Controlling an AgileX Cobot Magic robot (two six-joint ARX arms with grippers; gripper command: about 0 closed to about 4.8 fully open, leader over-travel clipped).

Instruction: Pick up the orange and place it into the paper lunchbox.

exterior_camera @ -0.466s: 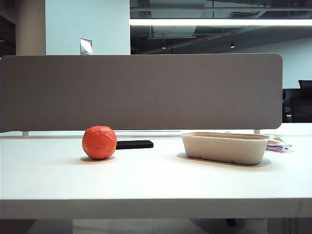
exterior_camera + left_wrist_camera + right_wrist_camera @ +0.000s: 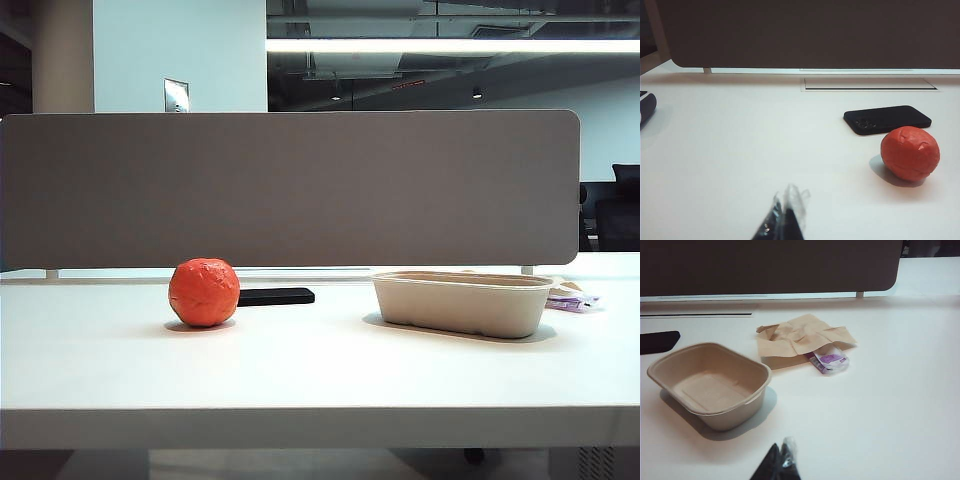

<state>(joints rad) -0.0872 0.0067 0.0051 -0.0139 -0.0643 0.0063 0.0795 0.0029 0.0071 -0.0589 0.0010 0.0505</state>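
Observation:
The orange (image 2: 204, 292) is a crinkled red-orange ball resting on the white table, left of centre. The paper lunchbox (image 2: 462, 303), a beige pulp tray, sits empty on the right. Neither arm shows in the exterior view. In the left wrist view my left gripper (image 2: 785, 212) is shut and empty, its tips pressed together, well short of the orange (image 2: 910, 152). Over in the right wrist view my right gripper (image 2: 780, 455) is also shut with nothing in it, a short way from the lunchbox (image 2: 670, 380).
A flat black phone (image 2: 275, 296) lies just behind the orange. A crumpled brown paper bag (image 2: 800, 340) and a small purple packet (image 2: 829, 360) lie beyond the lunchbox. A grey divider panel (image 2: 290, 190) closes the table's far side.

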